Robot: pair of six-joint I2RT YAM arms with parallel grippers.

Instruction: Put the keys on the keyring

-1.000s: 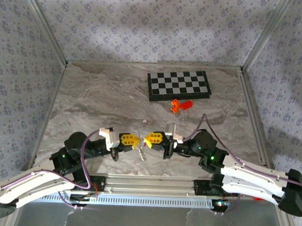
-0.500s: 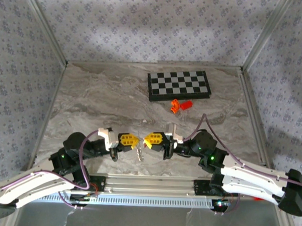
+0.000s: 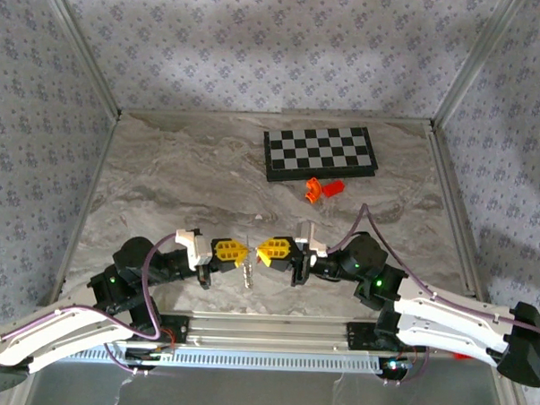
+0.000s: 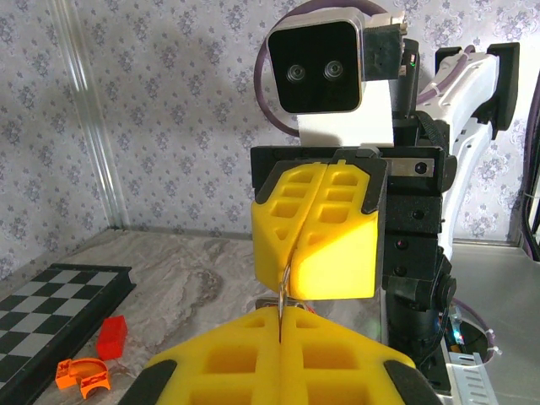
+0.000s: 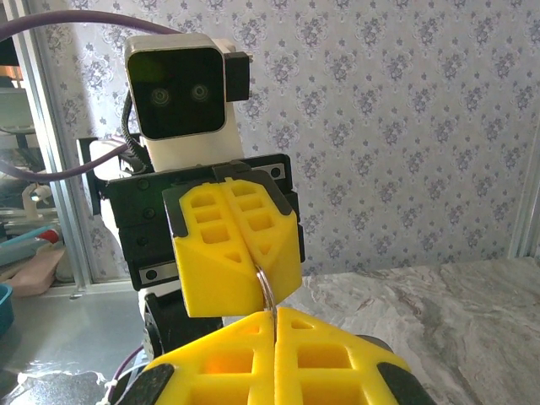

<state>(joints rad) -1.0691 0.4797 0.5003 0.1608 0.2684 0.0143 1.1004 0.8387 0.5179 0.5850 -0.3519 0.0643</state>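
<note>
1. The keyring point(image 5: 267, 291) is a thin pale loop. It is up off the counter point(image 3: 172, 189), bridging the narrow gap between the two yellow-fingered grippers at the counter's 6 o'clock edge.
2. The keys point(image 3: 249, 272) show in the top view as a small silvery piece dangling just at 6 o'clock of that gap. It hangs on the loop.
3. The left gripper point(image 3: 237, 251) is clenched, and the loop's edge runs into the seam between its fingers.
4. The right gripper point(image 3: 266, 251) faces it tip to tip. It is also clenched, pinching the loop's other side point(image 4: 283, 295).
5. Two orange plastic pieces point(image 3: 323, 188) lie on the counter, close together, at 1 o'clock from the grippers.
6. A chessboard point(image 3: 320, 153) lies just beyond them, near the back wall.
</note>
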